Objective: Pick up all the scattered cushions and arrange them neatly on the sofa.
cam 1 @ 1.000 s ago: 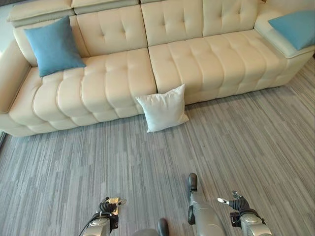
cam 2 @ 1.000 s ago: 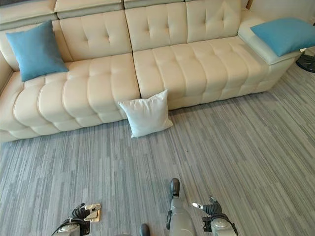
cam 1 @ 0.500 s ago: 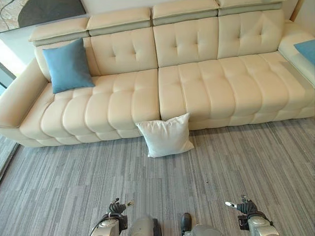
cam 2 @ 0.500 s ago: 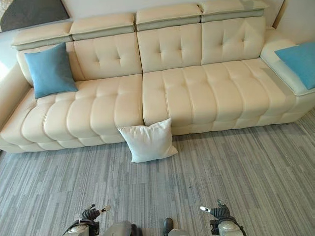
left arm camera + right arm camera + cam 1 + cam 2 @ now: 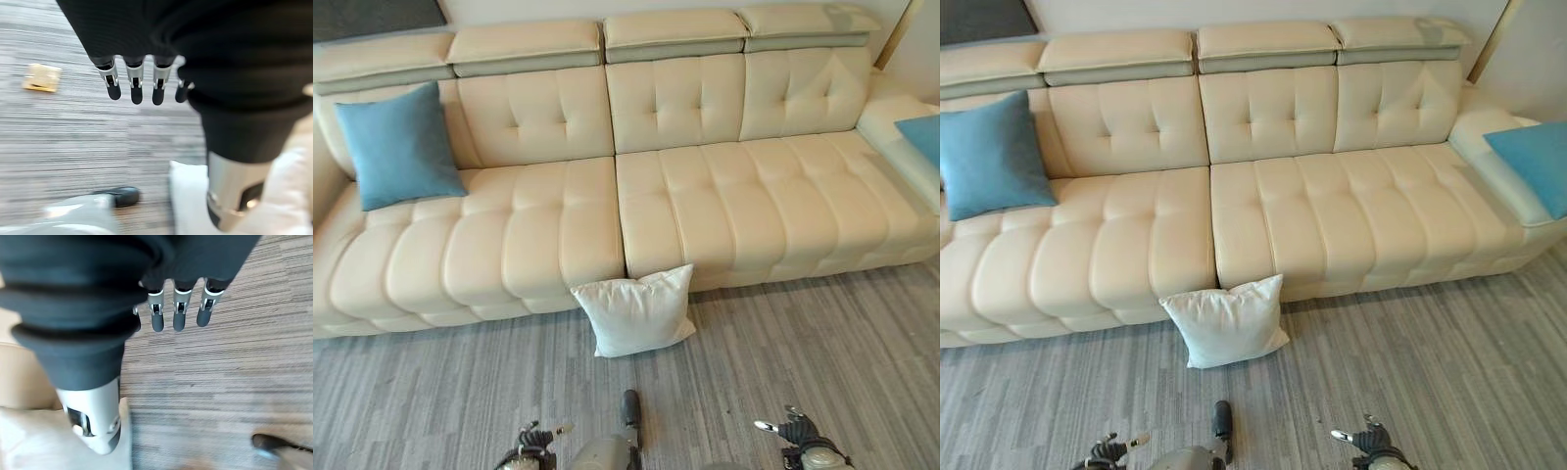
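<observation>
A white cushion [image 5: 637, 312] is lying on the grey carpet [image 5: 431, 392], leaning against the front of the cream sofa [image 5: 558, 225]. One blue cushion [image 5: 396, 145] is propped at the sofa's left end; another [image 5: 1538, 162] is resting, it seems, on the right arm. The left hand [image 5: 134, 81] and right hand [image 5: 176, 308] are hanging low over the carpet, fingers straight, holding nothing.

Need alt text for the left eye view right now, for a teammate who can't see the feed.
A white cushion stands on the grey striped floor, leaning against the front of a long cream sofa. A blue cushion rests against the sofa's left backrest, and another blue cushion lies at its right end. Low in the view, the left robot hand and right robot hand hang open, holding nothing.
</observation>
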